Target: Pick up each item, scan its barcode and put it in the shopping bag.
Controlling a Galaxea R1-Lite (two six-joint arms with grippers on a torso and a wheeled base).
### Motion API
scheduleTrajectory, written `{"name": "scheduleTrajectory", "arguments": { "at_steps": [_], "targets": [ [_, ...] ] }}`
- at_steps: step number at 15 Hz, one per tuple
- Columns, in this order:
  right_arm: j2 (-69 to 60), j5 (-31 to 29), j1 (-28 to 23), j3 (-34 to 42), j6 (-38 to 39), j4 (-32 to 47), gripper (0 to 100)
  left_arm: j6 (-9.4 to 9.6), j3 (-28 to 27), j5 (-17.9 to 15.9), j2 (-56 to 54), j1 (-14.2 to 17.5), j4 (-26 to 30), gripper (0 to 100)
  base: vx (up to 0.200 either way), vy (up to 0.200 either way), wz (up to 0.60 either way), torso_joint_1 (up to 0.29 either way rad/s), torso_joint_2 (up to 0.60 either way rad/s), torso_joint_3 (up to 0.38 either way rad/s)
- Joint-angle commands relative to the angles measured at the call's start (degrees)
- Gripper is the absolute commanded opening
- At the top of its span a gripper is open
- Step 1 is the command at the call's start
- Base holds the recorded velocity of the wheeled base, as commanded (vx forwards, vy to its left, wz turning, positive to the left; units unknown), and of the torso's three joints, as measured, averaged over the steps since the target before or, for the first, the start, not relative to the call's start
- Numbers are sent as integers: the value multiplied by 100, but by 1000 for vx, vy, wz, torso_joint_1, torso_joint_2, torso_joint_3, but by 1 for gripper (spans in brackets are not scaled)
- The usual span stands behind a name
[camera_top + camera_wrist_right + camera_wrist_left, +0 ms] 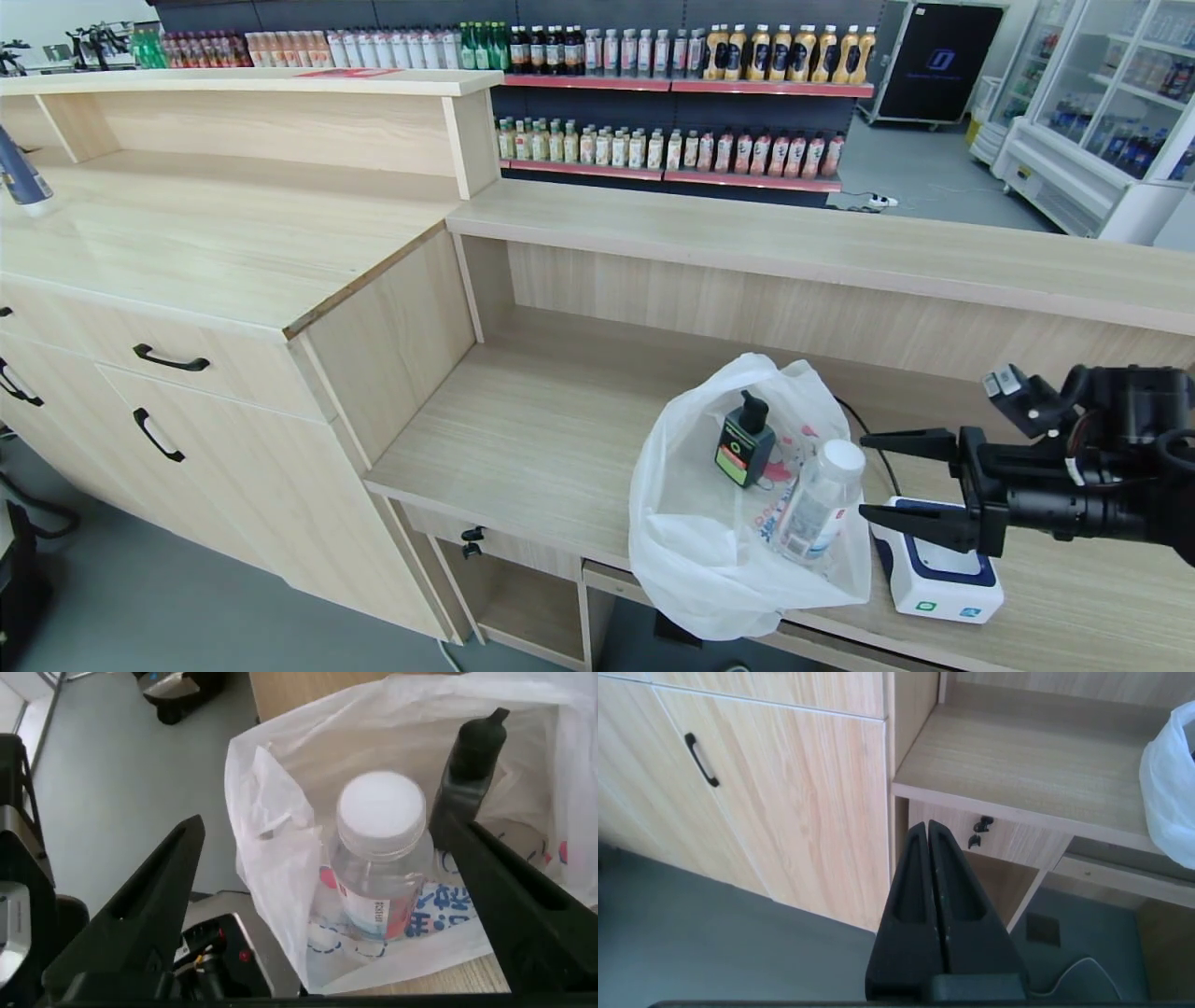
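Note:
A white plastic shopping bag [709, 551] lies open on the low counter. Inside it rest a clear bottle with a white cap [822, 499] and a dark pump bottle [745, 443] with a green and red label. My right gripper [882, 476] hangs open just to the right of the bag, level with the clear bottle, holding nothing. From the right wrist view the clear bottle [378, 854] and pump bottle [472, 761] sit in the bag [280, 812] between the open fingers. My left gripper [929, 873] is shut, low down in front of the cabinet doors.
A white and blue barcode scanner [938, 574] stands on the counter right of the bag, under my right arm, with a black cable behind it. A taller cabinet [215, 271] with drawers and black handles is at the left. Shelves of drinks line the back.

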Motion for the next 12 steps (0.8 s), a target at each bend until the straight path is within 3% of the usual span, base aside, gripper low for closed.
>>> {"name": "scheduleTrajectory", "arguments": {
  "at_steps": [1, 3, 5, 7, 9, 10, 12],
  "targets": [
    [-1131, -4, -115, 139, 412, 63, 100, 0, 0, 4, -2, 0, 0, 0, 0, 0, 0, 0, 0, 0],
    [-1843, -110, -124, 69, 1098, 63, 100, 0, 0, 4, -2, 0, 0, 0, 0, 0, 0, 0, 0, 0],
    [-2415, -628, -44, 69, 1660, 54, 100, 0, 0, 4, -2, 0, 0, 0, 0, 0, 0, 0, 0, 0],
    [-2626, -1366, -71, -19, 1748, 54, 100, 0, 0, 4, -2, 0, 0, 0, 0, 0, 0, 0, 0, 0],
    [-2845, -4258, -106, 52, 1836, -8, 100, 0, 0, 4, -2, 0, 0, 0, 0, 0, 0, 0, 0, 0],
    [-2995, -4979, -80, 245, 2126, -122, 100, 0, 0, 4, -2, 0, 0, 0, 0, 0, 0, 0, 0, 0],
    [-3258, -5075, -71, 570, 2108, -500, 100, 0, 0, 4, -2, 0, 0, 0, 0, 0, 0, 0, 0, 0]
  ]
}}
